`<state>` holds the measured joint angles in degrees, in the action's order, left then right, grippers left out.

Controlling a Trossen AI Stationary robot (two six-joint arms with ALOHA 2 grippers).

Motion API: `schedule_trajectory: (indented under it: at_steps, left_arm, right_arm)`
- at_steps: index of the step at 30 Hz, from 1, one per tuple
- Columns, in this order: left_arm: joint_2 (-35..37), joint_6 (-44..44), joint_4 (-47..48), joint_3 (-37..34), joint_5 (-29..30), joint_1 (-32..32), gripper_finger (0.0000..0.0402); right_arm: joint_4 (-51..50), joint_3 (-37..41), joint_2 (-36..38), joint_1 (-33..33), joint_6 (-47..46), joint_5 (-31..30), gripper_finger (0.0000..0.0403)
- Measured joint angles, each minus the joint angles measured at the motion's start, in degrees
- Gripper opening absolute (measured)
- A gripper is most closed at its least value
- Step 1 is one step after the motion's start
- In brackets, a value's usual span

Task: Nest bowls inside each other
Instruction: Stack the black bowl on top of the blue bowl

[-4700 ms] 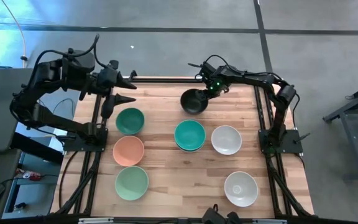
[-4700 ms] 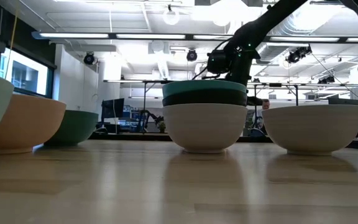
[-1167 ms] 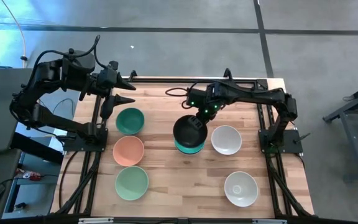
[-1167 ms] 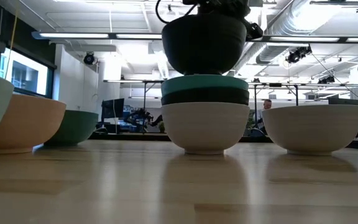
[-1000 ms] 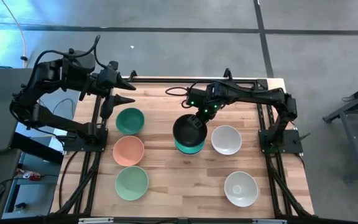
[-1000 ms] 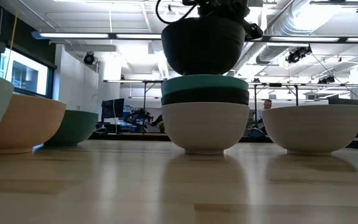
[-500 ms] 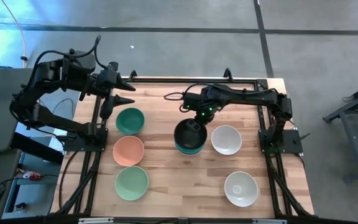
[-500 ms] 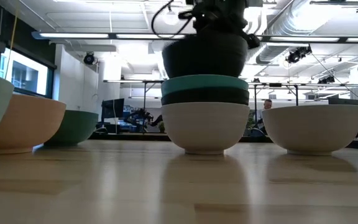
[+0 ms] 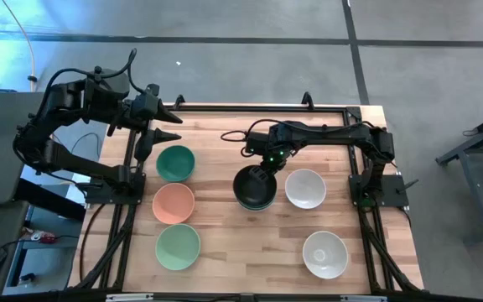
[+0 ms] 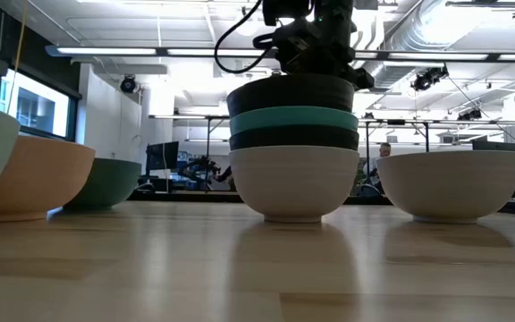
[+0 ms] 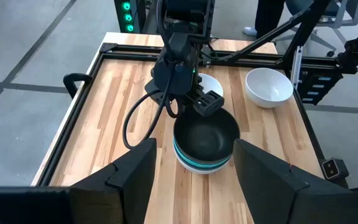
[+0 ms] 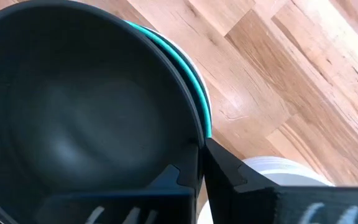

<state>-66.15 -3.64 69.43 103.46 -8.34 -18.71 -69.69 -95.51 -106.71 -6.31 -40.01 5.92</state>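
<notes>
My right gripper (image 9: 267, 164) is shut on a black bowl (image 9: 251, 186) that sits on top of a stack at mid-table. Below it in the low view are a teal bowl (image 10: 293, 119), a dark bowl (image 10: 293, 138) and a white bowl (image 10: 293, 179) that stands on the table. The left wrist view shows the same black bowl (image 11: 207, 134) under the right gripper (image 11: 204, 103). My left gripper (image 9: 173, 127) hovers open over the table's far left corner, touching nothing. My right gripper holds the black bowl by its rim (image 12: 191, 134), on the far right side of the bowl. One finger (image 12: 179, 174) is inside the bowl and the other (image 12: 229, 165) outside. The fingers come from above, slanting in from the far side. The bowl sits nested in the teal bowl.
A green bowl (image 9: 175, 163), a peach bowl (image 9: 173, 202) and a mint bowl (image 9: 178, 247) stand in a column on the table's left. Two white bowls (image 9: 305, 188) (image 9: 324, 254) stand on the right. Black frame rails (image 9: 225, 106) edge the table.
My right gripper has shut on the black bowl, lifted it and carried it toward the near edge. The bowl hung clear above the stack a second ago; now it rests inside the teal bowl.
</notes>
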Motion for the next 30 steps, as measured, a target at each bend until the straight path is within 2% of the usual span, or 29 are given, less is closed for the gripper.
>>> schedule_trajectory:
  at_steps: [15,30]
  left_arm:
    - [0.00,0.07,0.00,0.00,-0.02,0.01,0.0204]
    - [0.00,0.42,-0.02,0.00,0.00,0.01,0.0204]
  right_arm:
    - [7.80,5.42,0.10,0.37,-0.57,0.29,0.0000]
    - [7.19,5.25,0.12,0.37,-1.14,0.26,0.0002]
